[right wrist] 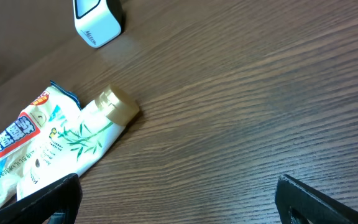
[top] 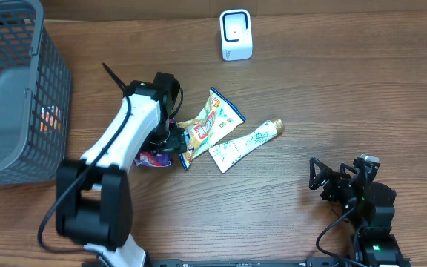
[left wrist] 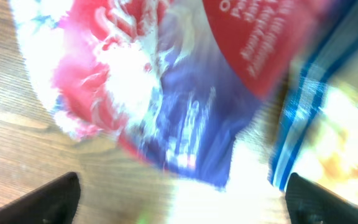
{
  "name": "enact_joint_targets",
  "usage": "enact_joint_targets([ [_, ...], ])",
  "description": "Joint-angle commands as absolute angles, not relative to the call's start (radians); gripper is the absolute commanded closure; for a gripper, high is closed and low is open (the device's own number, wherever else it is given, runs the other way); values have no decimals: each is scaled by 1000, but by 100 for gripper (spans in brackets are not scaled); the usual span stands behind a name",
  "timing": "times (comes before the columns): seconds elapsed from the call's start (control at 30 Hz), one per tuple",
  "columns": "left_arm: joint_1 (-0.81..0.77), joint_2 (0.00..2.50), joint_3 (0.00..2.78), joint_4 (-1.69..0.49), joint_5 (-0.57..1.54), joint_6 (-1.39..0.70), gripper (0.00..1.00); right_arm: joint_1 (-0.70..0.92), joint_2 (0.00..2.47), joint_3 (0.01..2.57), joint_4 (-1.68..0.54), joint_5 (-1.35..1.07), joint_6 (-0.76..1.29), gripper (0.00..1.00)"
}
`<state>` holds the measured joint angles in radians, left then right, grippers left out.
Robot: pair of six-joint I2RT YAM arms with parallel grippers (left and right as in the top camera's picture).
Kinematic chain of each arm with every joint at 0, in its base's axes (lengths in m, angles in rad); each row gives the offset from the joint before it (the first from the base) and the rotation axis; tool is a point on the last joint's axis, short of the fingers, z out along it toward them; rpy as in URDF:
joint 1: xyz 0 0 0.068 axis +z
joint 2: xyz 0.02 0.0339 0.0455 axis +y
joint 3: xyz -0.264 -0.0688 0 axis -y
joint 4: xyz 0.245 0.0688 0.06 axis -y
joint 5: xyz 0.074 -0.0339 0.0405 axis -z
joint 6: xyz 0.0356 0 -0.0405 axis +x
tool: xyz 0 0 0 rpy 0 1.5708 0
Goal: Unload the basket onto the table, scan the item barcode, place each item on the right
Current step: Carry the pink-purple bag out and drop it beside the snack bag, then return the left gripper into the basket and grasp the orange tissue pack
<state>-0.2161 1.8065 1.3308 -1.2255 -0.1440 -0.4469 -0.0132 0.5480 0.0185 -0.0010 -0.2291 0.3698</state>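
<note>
Overhead view: my left gripper reaches to the middle of the brown wooden table. It is over a crinkled red, white and purple foil packet that peeks out beside the arm. Just right of it lie a yellow-and-white snack pouch and a white squeeze tube with a gold cap, touching each other. A small white box-shaped barcode scanner stands near the far edge, well apart from the packet. Only this view shows the grey plastic mesh basket at the left edge. Something orange shows through its mesh, too hidden to identify. My right gripper sits near the near right corner.

Left wrist view: the foil packet fills the frame, blurred, lying flat on the wood. The left gripper is spread wide and grips nothing. The snack pouch edges in at right.

Right wrist view: the right gripper is wide and empty over bare wood. Ahead lie the tube, the pouch and the scanner.
</note>
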Motion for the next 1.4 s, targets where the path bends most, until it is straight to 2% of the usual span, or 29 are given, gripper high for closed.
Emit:
enact_joint_targets([
  [0.0, -220, 1678, 1400, -1252, -145, -453, 0, -14, 547, 9, 3, -230, 371, 0],
  [0.17, -216, 1562, 1534, -1310, -154, -449, 0, -14, 547, 9, 4, -230, 371, 0],
  [0.4, -171, 1475, 1829, -1357, -319, -501, 0, -14, 547, 9, 2, -243, 371, 0],
  [0.6, 133, 1471, 2042, -1357, -265, -533, 0, -14, 547, 9, 2, -257, 371, 0],
  [0.8, 518, 1481, 2065, -1358, -116, -630, 0, -14, 547, 9, 1, -257, 371, 0],
  [0.9, 649, 1512, 2065, -1362, -80, -691, 0, -14, 547, 9, -2, -257, 371, 0],
  [1.07, 759, 1591, 2064, -1367, -84, -850, 0, -14, 547, 9, -9, -257, 371, 0],
  [1.23, 780, 1710, 2064, -1370, -79, -1066, 0, -14, 547, 9, -15, -257, 371, 0],
  [1.37, 772, 1800, 2064, -1317, -47, -1108, 0, -14, 547, 9, -25, -257, 371, 0],
])
